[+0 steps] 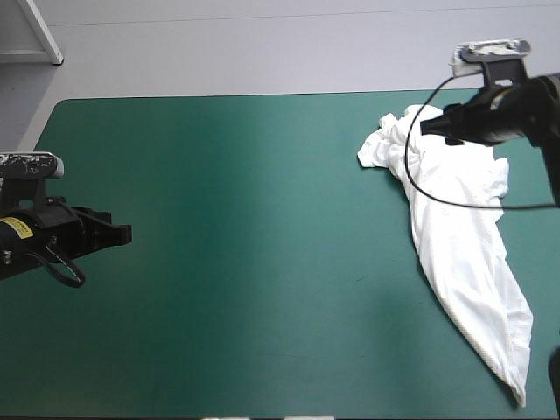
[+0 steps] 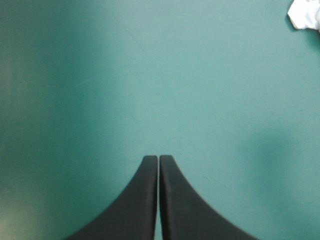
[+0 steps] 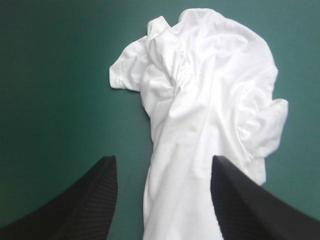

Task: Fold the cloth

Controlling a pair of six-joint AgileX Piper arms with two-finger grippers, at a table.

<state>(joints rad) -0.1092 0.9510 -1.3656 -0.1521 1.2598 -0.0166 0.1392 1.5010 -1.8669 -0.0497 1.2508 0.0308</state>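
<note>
In the high view, the T-shirt point(image 1: 464, 262) lay on the right side of the table point(image 1: 227, 219). It formed a long crumpled strip, with its bunched end toward the far right and its tapering end near the near right corner. Its long axis ran roughly from far to near. The right end effector point(image 1: 435, 127) hovered over the bunched far end. The left end effector point(image 1: 118, 234) hung at the table's left edge, well apart from the cloth.

In the left wrist view, that arm's black fingers point(image 2: 145, 200) met in one pointed arch, closed on nothing. Ahead of them was only bare teal-green cover. A small white corner of the T-shirt point(image 2: 305, 14) showed far off to one side.

In the right wrist view, the black fingers point(image 3: 90, 200) stood wide apart. The white strip showed between them and widened ahead into the crumpled bunch (no sleeve or collar could be made out). The fingertips did not touch the fabric.

Judging from this, the right arm was much the nearer and already high above the cloth. Any first grasp to spread the T-shirt would probably fall to it, while the left arm would have to cross most of the table.
</note>
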